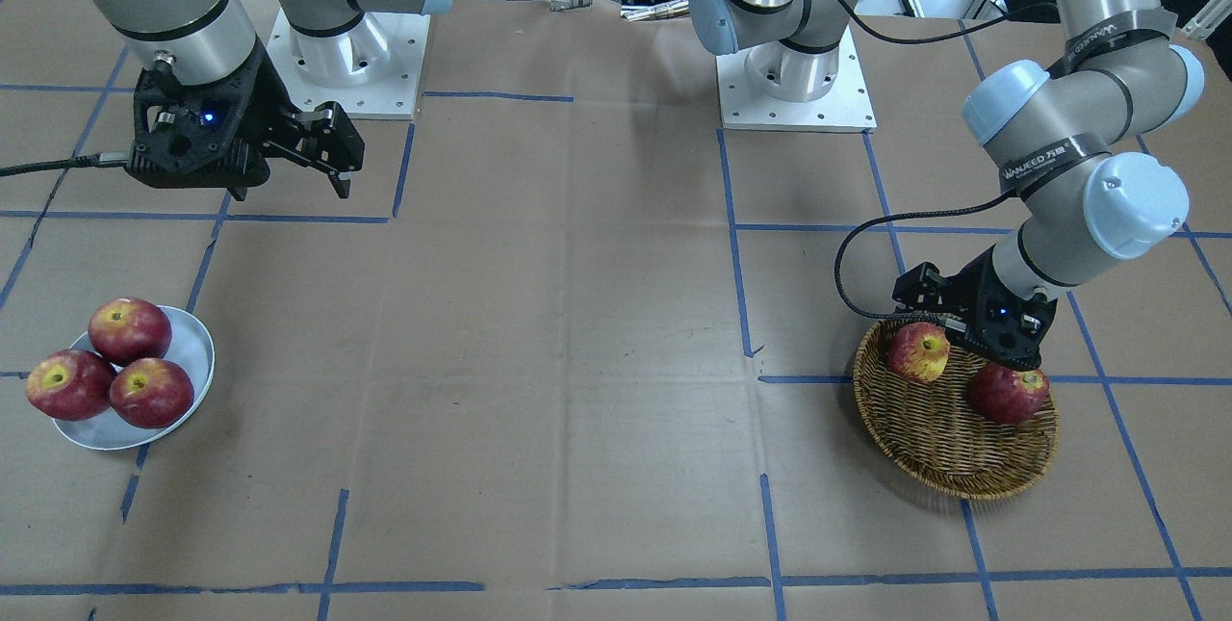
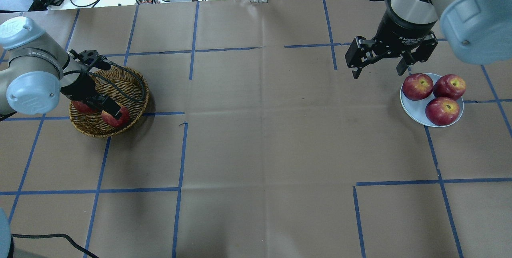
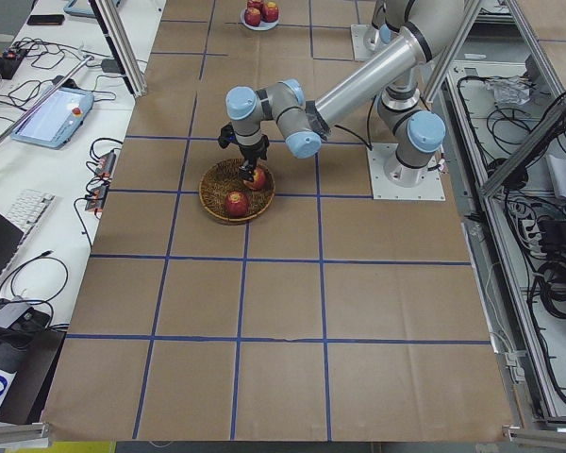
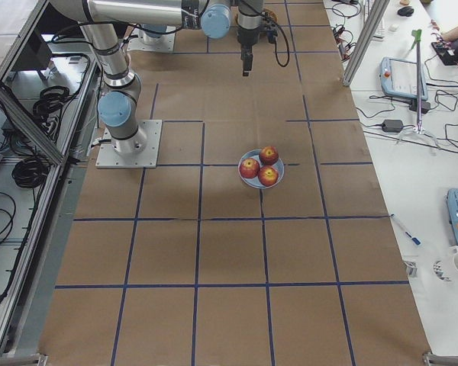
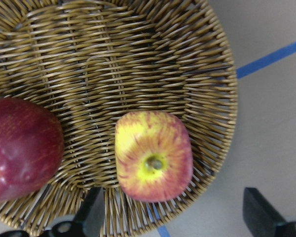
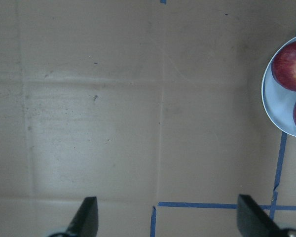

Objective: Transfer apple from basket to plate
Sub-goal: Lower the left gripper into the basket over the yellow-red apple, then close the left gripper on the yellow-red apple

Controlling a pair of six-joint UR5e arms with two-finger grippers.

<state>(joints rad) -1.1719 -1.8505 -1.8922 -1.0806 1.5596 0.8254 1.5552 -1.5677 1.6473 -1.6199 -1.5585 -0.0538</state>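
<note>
Brown tabletop (image 1: 577, 361): left gripper (image 5: 172, 212) hangs open over the apple (image 5: 153, 155) in the basket (image 5: 138, 64); right gripper (image 2: 377, 71) is open too.

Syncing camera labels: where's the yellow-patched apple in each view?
Front-facing: apple in basket, view-left side.
Overhead: apple near basket's lower rim.
Exterior left: apple on basket's far side.
Exterior right: not in it.
Left wrist: apple centre frame.
Right wrist: not in it.
Shared landmark: the wicker basket.
</note>
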